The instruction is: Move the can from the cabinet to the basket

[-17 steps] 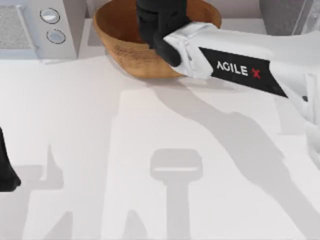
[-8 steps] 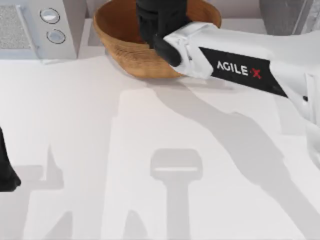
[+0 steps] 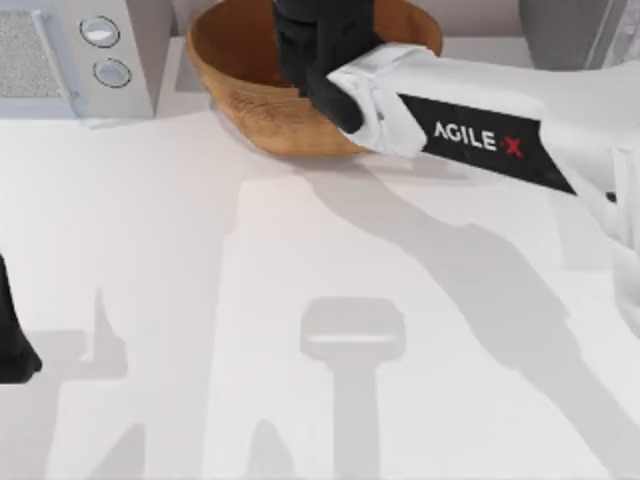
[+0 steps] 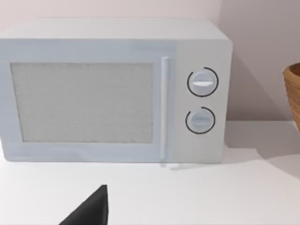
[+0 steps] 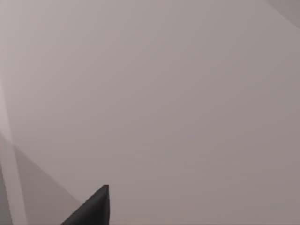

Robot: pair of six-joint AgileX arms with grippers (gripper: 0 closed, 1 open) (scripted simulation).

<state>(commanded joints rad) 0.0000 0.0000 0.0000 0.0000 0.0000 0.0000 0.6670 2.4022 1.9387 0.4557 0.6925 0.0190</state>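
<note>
The orange-brown woven basket stands at the back of the table, near the middle; its edge also appears in the left wrist view. My right arm reaches across from the right, and my right gripper hangs black over the inside of the basket, covering much of it. The can is hidden. A corner of the dark grey cabinet shows at the back right. My left gripper is parked at the table's left edge.
A white microwave with two round knobs stands at the back left, just left of the basket, and faces the left wrist camera. The right wrist view looks at a plain pale wall. Arm shadows cross the white tabletop.
The right arm has stayed practically still over the basket. The left arm has not moved.
</note>
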